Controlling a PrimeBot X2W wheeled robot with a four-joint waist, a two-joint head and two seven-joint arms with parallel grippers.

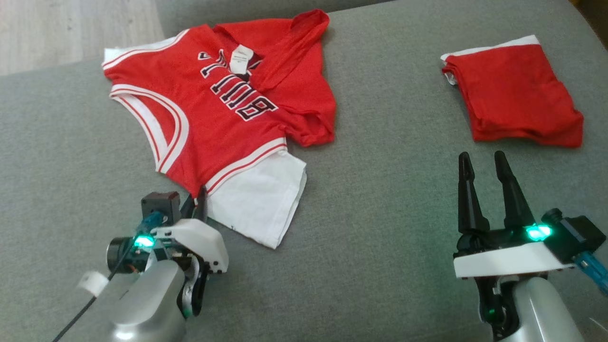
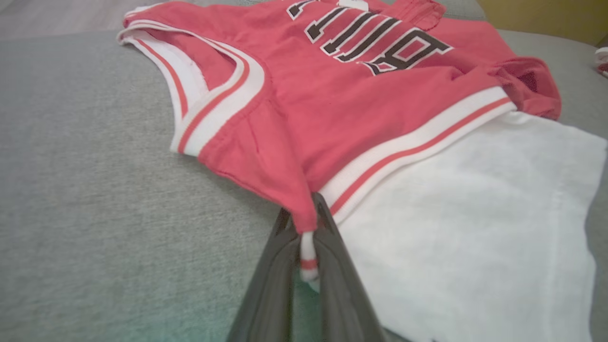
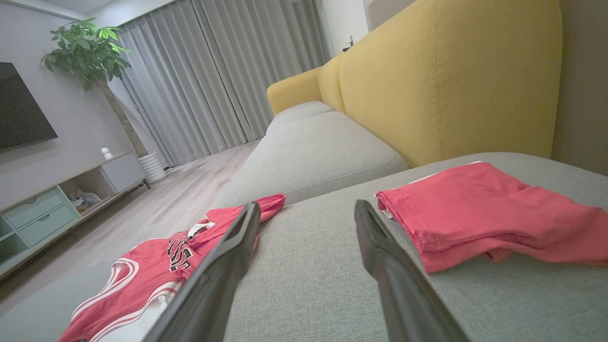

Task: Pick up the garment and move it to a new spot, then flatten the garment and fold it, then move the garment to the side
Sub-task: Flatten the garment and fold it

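Pinching the near shoulder corner of the red jersey (image 1: 223, 109) with the left gripper (image 2: 304, 228), jaws clamped on the cloth, probably for the lift to a new spot; spread over the left of the grey cushion (image 1: 380, 213), right side doubled over, lettering partly hidden under a tag (image 1: 241, 59); further right, right gripper (image 1: 481, 157) spread wide and empty, likely on standby; beyond it, folded red piece (image 1: 517, 95), layers unreadable.
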